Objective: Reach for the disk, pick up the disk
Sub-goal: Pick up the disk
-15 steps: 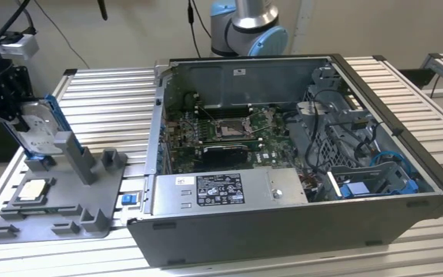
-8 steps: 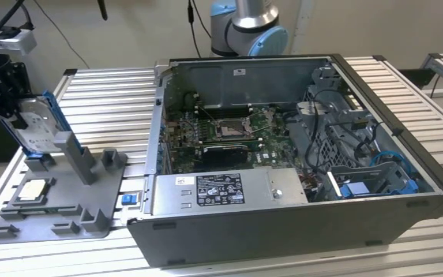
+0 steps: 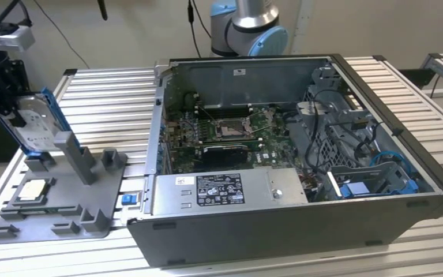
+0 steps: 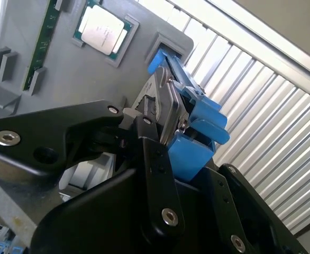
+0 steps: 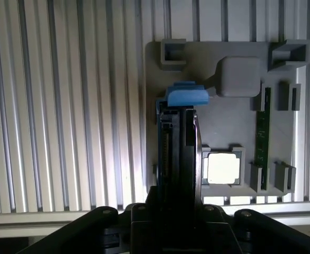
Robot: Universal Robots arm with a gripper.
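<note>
**Claw shut on disk at grey tray**

Black fingers are seen pressed against both faces of the disk in the second wrist view. Its silver plate and blue bracket are clamped between them, so the claw is judged closed on it. The bracket's far end is pointed at a pocket in the tray, near the chip and the memory stick.

In the first wrist view the disk is shown edge-on and upright over the tray, with the chip just beside it. Its lower edge is hidden by its own body and by the claw.

In the exterior view the disk is held on edge at the tray's far corner, on the exterior view's left. It is well apart from the open computer case. The arm's base is seen behind the case, and the links between base and claw are cut off by the frame.

The reach is judged finished and the pick-up is in hand. Whether the disk is clear of its slot cannot be told. A lift would call for a straight pull in line with the slot, with the grip kept firm.
</note>
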